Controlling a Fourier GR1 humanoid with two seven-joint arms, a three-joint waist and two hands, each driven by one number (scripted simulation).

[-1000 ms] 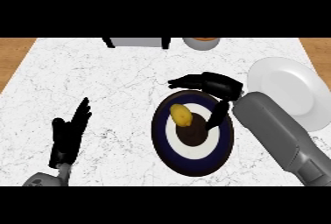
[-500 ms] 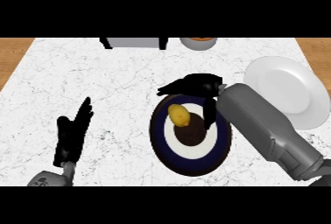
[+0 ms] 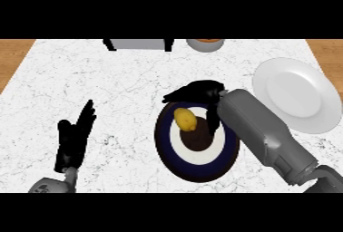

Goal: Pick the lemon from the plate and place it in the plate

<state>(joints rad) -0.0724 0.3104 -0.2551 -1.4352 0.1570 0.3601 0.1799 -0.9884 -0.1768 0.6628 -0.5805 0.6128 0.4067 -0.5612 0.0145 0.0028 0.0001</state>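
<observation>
A yellow lemon (image 3: pixel 185 119) lies on the white ring of a dark blue-rimmed plate (image 3: pixel 167 152) in the middle of the counter. My right hand (image 3: pixel 198 92) hovers over the plate's far edge, just beyond the lemon, fingers spread toward the left and a finger hanging down beside the fruit on its right. It holds nothing. A plain white plate (image 3: pixel 298 94) sits at the right. My left hand (image 3: pixel 74 136) rests open at the lower left, fingers up.
A grey appliance (image 3: pixel 139 44) with black feet stands at the counter's far edge. Beside it is a grey bowl (image 3: pixel 205 44) with something orange inside. Wooden floor shows beyond the marble counter's corners.
My right forearm has swung left, bringing the hand over the far edge of the dark plate, closer above the lemon. The left hand and the lemon have stayed put.
</observation>
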